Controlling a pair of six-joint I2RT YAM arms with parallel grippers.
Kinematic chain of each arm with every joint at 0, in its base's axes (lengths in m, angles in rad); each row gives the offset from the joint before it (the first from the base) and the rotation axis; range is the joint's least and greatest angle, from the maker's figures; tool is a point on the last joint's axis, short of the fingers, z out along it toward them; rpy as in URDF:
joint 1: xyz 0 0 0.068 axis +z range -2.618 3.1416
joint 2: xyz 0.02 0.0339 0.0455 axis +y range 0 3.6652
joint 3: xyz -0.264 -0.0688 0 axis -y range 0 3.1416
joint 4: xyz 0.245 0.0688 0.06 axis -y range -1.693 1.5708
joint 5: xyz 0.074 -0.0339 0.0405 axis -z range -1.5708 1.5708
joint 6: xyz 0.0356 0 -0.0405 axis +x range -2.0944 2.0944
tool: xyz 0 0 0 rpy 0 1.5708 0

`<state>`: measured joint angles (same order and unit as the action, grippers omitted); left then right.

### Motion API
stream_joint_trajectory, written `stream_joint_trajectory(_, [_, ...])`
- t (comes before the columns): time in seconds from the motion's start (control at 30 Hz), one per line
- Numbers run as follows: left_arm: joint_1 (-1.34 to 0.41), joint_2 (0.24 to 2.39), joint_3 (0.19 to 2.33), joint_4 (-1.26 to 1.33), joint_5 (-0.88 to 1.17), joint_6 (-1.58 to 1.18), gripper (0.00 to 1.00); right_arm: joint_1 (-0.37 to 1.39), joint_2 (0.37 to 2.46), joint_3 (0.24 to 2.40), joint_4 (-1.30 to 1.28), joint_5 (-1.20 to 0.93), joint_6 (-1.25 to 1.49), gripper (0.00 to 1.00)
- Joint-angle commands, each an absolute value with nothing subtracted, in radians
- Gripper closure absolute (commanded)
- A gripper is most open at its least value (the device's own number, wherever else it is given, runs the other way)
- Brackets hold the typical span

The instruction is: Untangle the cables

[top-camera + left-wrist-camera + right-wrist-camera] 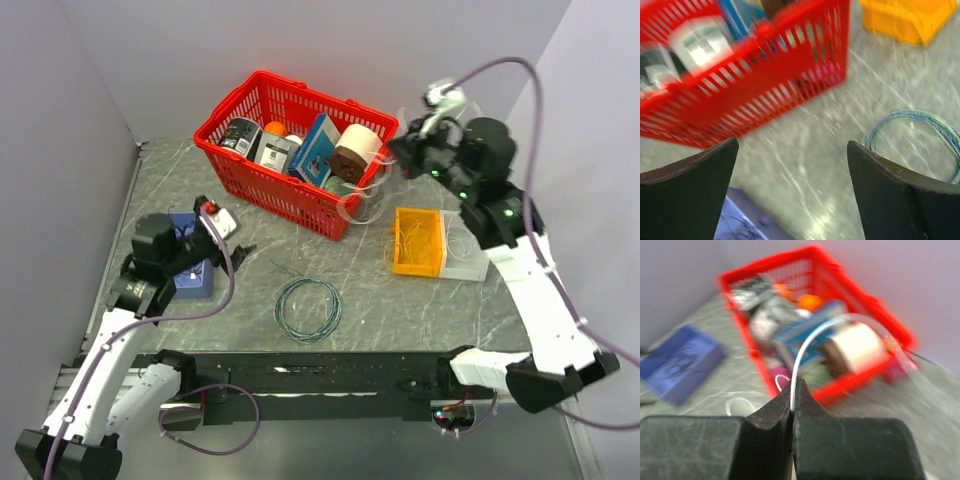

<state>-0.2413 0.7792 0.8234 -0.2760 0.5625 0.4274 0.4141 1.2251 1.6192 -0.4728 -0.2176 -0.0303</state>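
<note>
Tabletop (420, 310) grey-marbled, walls (60, 90) lilac; left end effector (792, 143) agape, right end effector (792, 385) pinching white cable (799, 357).

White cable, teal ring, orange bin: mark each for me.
white cable (802, 350), right wrist view, on its rising arc.
teal ring (281, 308), top view, on its left edge.
orange bin (399, 242), top view, on its left wall.
</note>
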Motion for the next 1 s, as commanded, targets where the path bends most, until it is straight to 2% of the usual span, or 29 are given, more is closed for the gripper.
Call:
stream_joint_trajectory(0.0, [-0.247, 0.732, 0.686, -0.136, 0.558, 0.358, 0.04, 0.280, 1.167, 1.599, -0.592, -0.050, -0.008, 1.00])
stream_joint_trajectory(0.2, [-0.247, 0.678, 0.503, 0.049, 0.542, 0.243, 0.04, 0.056, 1.098, 1.422, -0.528, 0.054, 0.067, 1.00])
stream_joint_trajectory(0.33, [-0.249, 0.632, 0.410, 0.100, 0.508, 0.227, 0.04, -0.153, 1.075, 1.310, -0.424, 0.012, 0.129, 1.00])
stream_joint_trajectory(0.63, [-0.249, 0.561, 0.325, 0.104, 0.440, 0.201, 0.04, -0.253, 1.167, 1.172, -0.299, -0.067, 0.215, 1.00])
stream_joint_trajectory(0.97, [-0.247, 0.520, 0.290, 0.117, 0.403, 0.181, 0.04, -0.311, 1.270, 1.106, -0.253, 0.023, 0.268, 1.00])
